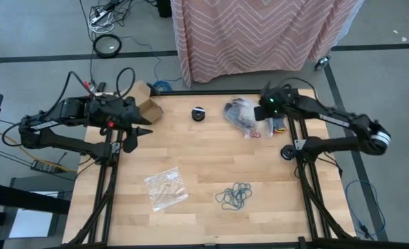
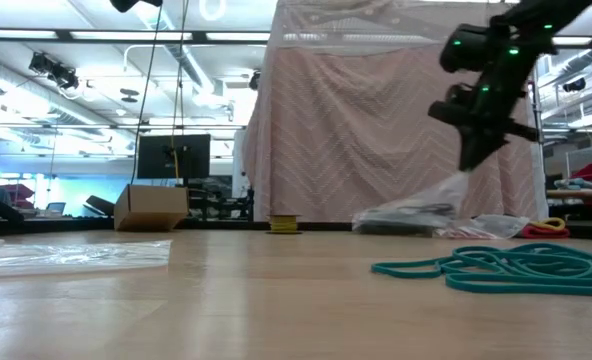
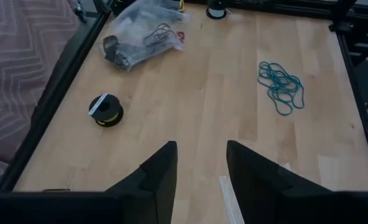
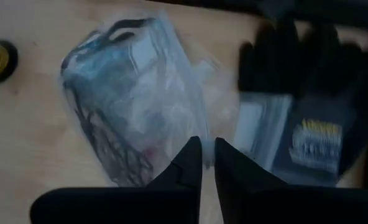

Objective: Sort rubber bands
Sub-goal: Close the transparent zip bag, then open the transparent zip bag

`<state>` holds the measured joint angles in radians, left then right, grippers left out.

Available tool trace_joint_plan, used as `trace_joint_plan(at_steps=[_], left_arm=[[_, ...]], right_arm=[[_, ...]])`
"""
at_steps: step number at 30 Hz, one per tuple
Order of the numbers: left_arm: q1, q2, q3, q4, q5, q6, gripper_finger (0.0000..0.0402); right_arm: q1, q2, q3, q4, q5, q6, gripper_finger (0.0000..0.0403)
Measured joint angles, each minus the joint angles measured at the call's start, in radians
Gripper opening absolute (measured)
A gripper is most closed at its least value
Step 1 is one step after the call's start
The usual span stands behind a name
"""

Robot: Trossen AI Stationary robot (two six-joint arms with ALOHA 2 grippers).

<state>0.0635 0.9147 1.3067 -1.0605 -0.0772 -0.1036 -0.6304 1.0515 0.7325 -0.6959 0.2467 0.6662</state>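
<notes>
A clear plastic bag [image 1: 242,116] with black rubber bands inside lies at the table's far right. My right gripper [image 1: 263,114] hovers just over it, slanting down, its fingertips [image 4: 207,155] nearly together on the plastic. A loose heap of teal rubber bands [image 1: 235,196] lies on the wood near the front, right of the middle. My left gripper [image 1: 141,131] hangs above the table's left side, pointing toward the middle, open with nothing between its fingers [image 3: 199,168]. My right gripper pinches a raised bit of the bag's plastic [image 2: 458,185] between its fingertips, coming from above at a slant. The plastic is drawn up into a peak under the fingers. The rest of the bag [image 2: 416,215] lies on the table.
A second clear bag [image 1: 166,188] lies flat at the front left of the middle. A small black round disc [image 1: 199,114] sits at the far middle, and a cardboard box [image 1: 148,104] at the far left. Dark items with a yellow label [image 4: 314,143] lie right of the bag.
</notes>
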Motion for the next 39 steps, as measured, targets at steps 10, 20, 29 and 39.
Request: trace_joint_plan(at_steps=[10,20,29,39], left_arm=[[0.0,0.001,-0.002,-0.001,-0.003,-0.003,0.0147],[-0.021,0.0,-0.094,-0.002,0.03,-0.189,0.0147],[-0.207,0.033,-0.486,0.399,0.208,-0.544,0.0147],[-0.413,0.211,-0.679,0.509,-0.006,-0.823,0.014]], right_arm=[[0.092,-0.261,-0.085,0.003,-0.001,0.138,0.0081],[0.199,-0.385,-0.085,0.22,-0.231,0.116,0.0137],[0.581,-0.255,-0.085,0.509,-0.337,0.089,0.0109],[0.886,-0.009,-0.085,0.686,-0.241,0.065,0.0093]])
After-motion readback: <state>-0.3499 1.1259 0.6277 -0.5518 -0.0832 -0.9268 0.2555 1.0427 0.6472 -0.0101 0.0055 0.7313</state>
